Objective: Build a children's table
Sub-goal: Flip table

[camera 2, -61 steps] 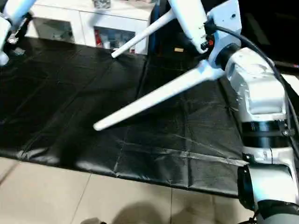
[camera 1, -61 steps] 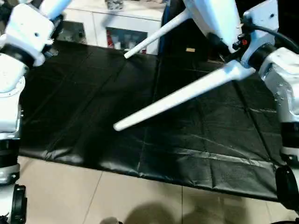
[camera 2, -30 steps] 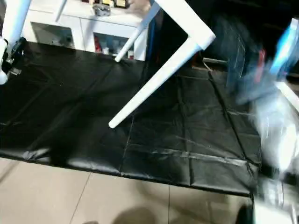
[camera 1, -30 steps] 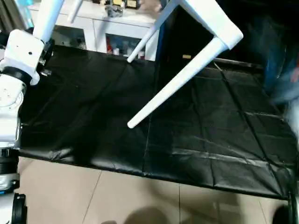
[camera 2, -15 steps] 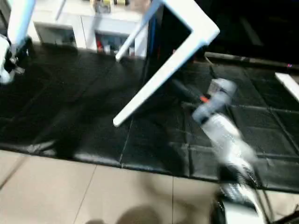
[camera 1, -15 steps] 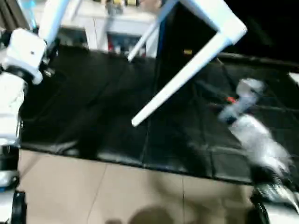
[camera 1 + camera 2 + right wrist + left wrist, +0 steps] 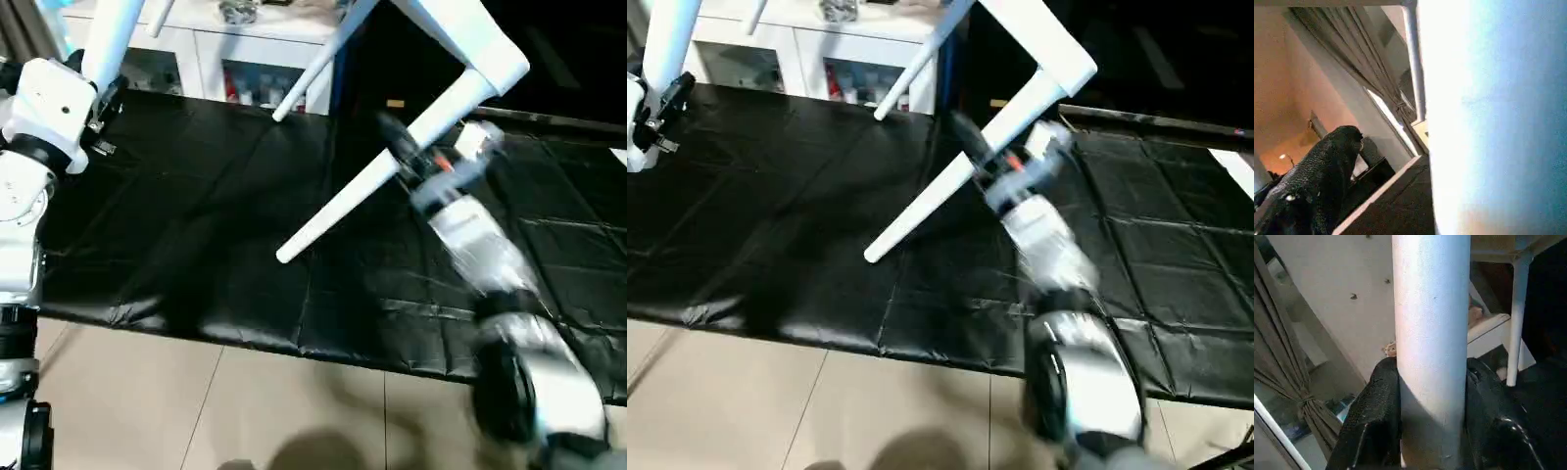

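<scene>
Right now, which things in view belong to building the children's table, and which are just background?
Part of the job:
- all-white plastic children's table, tilted in the air
- its long tapered white leg slanting down over the mat
- another white leg, clamped in the left hand
- right hand, open beside the slanting leg

Just background:
- black creased floor mat
- white cabinet with glass doors

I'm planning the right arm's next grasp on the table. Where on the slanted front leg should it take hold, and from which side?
Probably the thick upper part of the front leg, just below the corner socket, coming from the robot's right, jaws across the round shaft. The leg tapers toward its free tip, so the top gives more surface and less leverage. The open right gripper is already beside it; the left gripper clamps another leg.
</scene>
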